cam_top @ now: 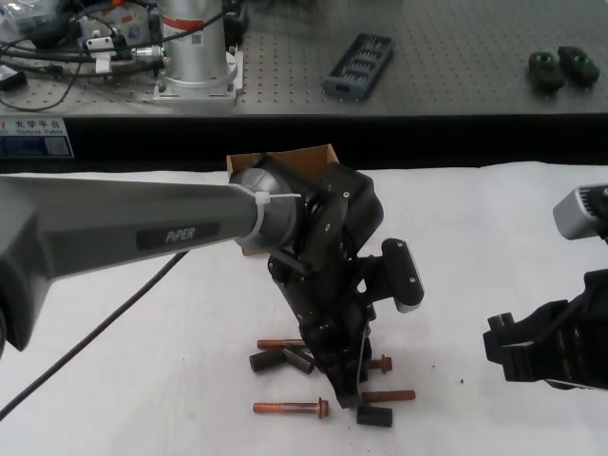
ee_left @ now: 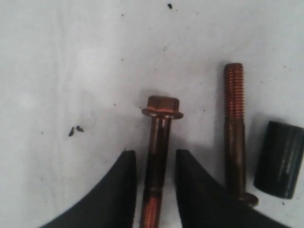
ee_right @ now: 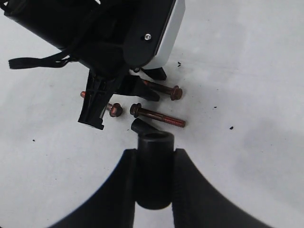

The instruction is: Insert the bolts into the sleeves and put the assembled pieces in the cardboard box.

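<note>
My left gripper (ee_left: 156, 154) is low over the white cloth, its jaws narrowly astride the shank of a copper bolt (ee_left: 159, 156) that lies flat, with slim gaps on both sides. Beside it lie a second bolt (ee_left: 234, 128) and a black sleeve (ee_left: 280, 159). In the high view this gripper (cam_top: 344, 391) stands among scattered bolts (cam_top: 290, 408) and sleeves (cam_top: 280, 360), in front of the cardboard box (cam_top: 285, 161). My right gripper (ee_right: 154, 152) is shut on an upright black sleeve (ee_right: 154, 166), held off to the right of the pile.
The left arm's long grey link (cam_top: 123, 233) crosses the cloth from the left and hides part of the box. At the back, an optical bench carries a metal post (cam_top: 195, 47), a black rack (cam_top: 358, 64) and cables. The cloth at right front is bare.
</note>
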`<state>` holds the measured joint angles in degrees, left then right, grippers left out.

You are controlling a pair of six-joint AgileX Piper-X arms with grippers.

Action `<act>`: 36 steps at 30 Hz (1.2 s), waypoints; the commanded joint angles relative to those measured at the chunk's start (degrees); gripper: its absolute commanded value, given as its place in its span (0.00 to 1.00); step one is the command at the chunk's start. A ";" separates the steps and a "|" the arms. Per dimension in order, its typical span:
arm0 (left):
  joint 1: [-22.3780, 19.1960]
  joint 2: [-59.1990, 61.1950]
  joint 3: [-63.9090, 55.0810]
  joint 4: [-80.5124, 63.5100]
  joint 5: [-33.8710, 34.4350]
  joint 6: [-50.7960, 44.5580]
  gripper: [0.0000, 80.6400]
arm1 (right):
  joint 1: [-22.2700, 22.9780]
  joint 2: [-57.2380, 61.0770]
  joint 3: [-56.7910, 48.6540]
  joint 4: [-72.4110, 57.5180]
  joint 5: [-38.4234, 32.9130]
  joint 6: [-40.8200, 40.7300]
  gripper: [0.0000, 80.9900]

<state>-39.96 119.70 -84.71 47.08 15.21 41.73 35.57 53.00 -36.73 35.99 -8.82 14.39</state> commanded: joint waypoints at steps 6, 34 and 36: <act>-0.23 1.09 -0.52 0.58 -0.31 -4.47 0.11 | 0.10 -0.76 -0.17 -0.85 -0.79 -0.08 0.09; 0.59 0.28 -2.55 4.88 0.96 -21.07 0.11 | 0.10 -0.76 -0.17 -0.85 -0.79 -0.08 0.09; 0.73 0.28 -2.55 6.84 -2.20 -18.67 0.11 | 0.10 -0.76 -0.17 -0.85 -0.79 -0.08 0.09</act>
<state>-39.53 119.84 -86.54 51.87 16.04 20.54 35.57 53.00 -36.73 35.74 -8.82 14.37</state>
